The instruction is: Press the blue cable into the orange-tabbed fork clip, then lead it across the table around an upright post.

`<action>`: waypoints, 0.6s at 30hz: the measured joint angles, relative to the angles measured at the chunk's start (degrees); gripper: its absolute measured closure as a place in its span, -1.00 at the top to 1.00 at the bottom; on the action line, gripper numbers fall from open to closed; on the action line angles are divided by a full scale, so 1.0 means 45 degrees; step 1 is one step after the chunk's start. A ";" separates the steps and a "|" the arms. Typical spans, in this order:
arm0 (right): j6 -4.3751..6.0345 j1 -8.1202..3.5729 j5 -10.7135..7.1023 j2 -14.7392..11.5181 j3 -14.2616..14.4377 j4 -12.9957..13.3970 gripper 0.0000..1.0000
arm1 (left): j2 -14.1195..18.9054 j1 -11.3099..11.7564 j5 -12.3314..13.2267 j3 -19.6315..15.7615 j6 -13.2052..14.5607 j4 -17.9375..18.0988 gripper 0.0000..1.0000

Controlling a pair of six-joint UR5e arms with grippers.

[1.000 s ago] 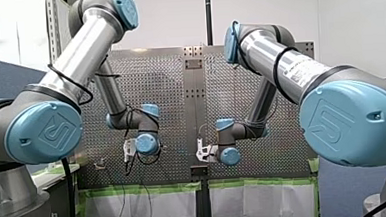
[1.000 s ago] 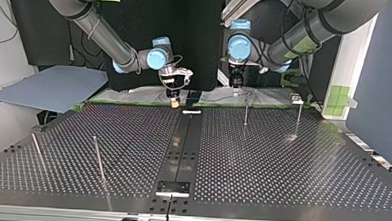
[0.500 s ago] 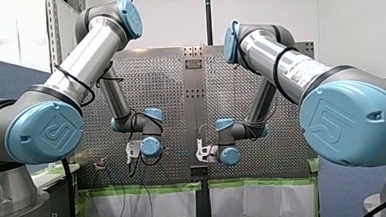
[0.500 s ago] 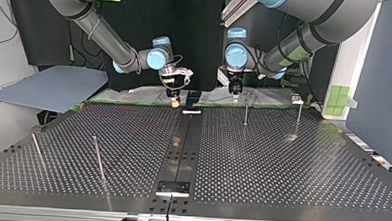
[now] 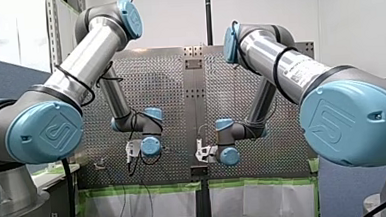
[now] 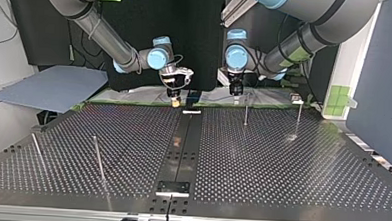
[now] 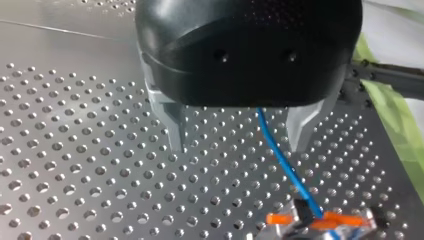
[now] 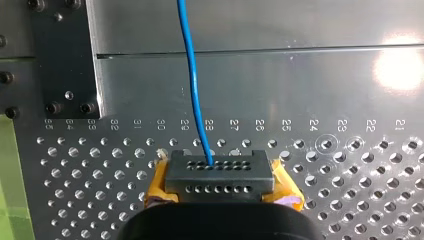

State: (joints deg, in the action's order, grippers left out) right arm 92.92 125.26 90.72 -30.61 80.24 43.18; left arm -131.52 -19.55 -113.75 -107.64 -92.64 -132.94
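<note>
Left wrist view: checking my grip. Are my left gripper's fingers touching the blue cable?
Apart. The left wrist view shows my left gripper open, the blue cable running between its fingers with bare table on both sides.

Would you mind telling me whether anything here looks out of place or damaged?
Nothing stands out. The cable runs unkinked from the clip in between the open fingers of my left gripper, and it leaves my right gripper, which is shut on it, in a straight line.
</note>
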 joint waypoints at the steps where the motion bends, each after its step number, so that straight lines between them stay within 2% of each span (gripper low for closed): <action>1: 0.0005 0.0003 0.0000 0.0000 0.0000 -0.0002 -1.00 | -0.0027 0.0007 -0.0014 0.0042 0.0009 -0.0008 1.00; 11: 0.0017 0.0057 0.0000 -0.0004 -0.0006 -0.0059 -1.00 | -0.0806 -0.0061 -0.0182 0.0995 0.0073 -0.0522 1.00; 18: -0.0020 0.0081 0.0007 -0.0001 -0.0005 -0.0084 -1.00 | -0.0893 -0.0175 -0.0280 0.1690 0.0247 -0.0619 1.00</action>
State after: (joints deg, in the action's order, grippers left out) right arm 92.83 125.63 90.75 -30.61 80.21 42.80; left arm -135.53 -20.34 -115.01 -100.04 -91.53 -135.72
